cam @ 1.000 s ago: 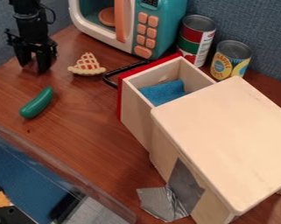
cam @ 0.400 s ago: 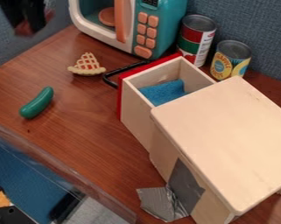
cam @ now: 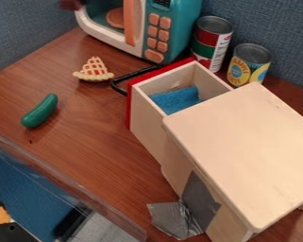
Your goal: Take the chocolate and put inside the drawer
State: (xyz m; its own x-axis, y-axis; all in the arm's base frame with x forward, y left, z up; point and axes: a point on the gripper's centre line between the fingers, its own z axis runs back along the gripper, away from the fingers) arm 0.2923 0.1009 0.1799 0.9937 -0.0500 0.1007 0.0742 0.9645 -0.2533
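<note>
At the top edge, just left of the toy microwave, a blurred dark reddish-brown piece [cam: 70, 4] hangs above the table; it looks like the chocolate, and most of it is cut off. The drawer [cam: 139, 111] of the light wooden cabinet is pulled out, with its red front and black handle facing left. A blue piece [cam: 177, 99] lies inside the drawer.
The wooden cabinet [cam: 242, 146] takes up the right side. A teal microwave [cam: 184, 28] and two cans [cam: 211, 41] stand behind. A pie slice [cam: 94, 71] lies by the drawer handle, and a green cucumber [cam: 39, 111] farther left.
The gripper rose from the table at the upper left, with a reddish-brown piece at its fingers. That piece has since moved right and up to the top edge.
</note>
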